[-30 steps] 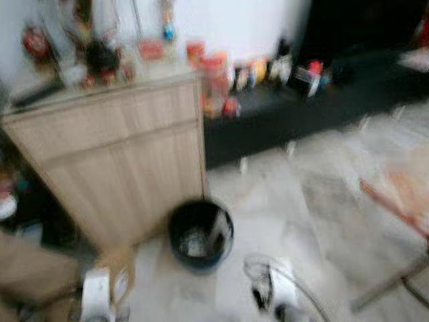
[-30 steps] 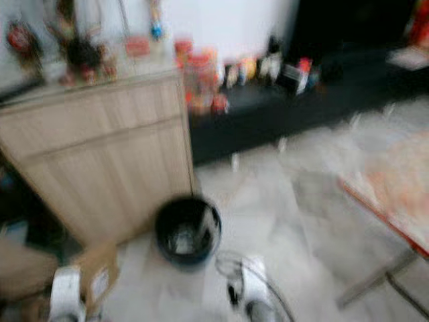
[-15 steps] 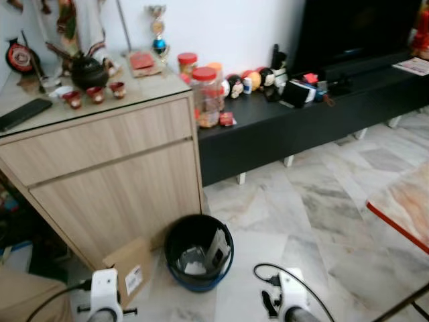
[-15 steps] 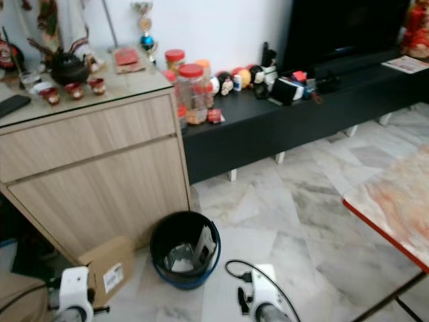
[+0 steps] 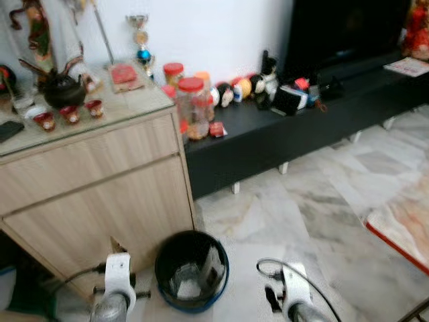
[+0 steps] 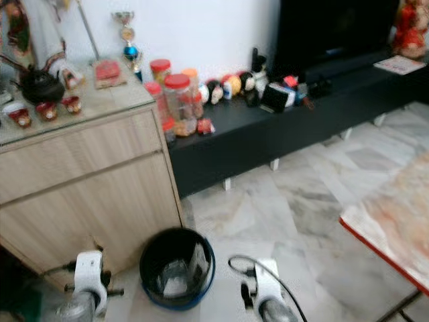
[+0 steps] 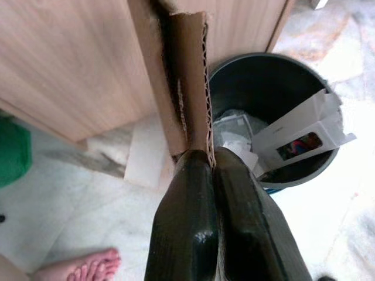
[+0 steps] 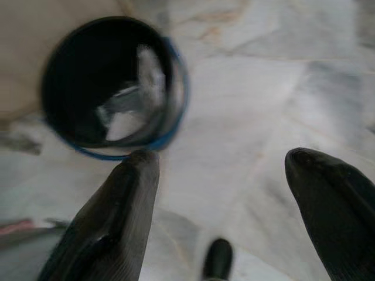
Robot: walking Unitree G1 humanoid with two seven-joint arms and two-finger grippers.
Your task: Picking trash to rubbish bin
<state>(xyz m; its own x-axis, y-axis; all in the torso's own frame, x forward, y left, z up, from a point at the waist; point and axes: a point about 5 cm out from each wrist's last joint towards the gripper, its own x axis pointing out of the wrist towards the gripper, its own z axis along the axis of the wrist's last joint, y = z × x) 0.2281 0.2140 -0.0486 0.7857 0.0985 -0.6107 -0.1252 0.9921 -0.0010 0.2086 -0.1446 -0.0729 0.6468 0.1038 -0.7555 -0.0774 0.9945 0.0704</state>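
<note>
Cardboard [image 7: 190, 88], the trash in hand, is pinched edge-on in your left tool [image 7: 212, 161], just beside the rubbish bin [image 7: 275, 105] and against the wooden cabinet [image 5: 94, 188]; carry it over the rim, then let go. Your left arm hangs low beside the bin, while your right tool [image 8: 234, 193] hovers spread wide and empty above the marble floor [image 5: 301, 208].

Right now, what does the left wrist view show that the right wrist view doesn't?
Left wrist view: the left fingers shut on a piece of cardboard beside a wooden cabinet, and a person's bare toes. Right wrist view: the right fingers spread wide open over marble floor, holding nothing. Both: the black bin with paper scraps inside.
</note>
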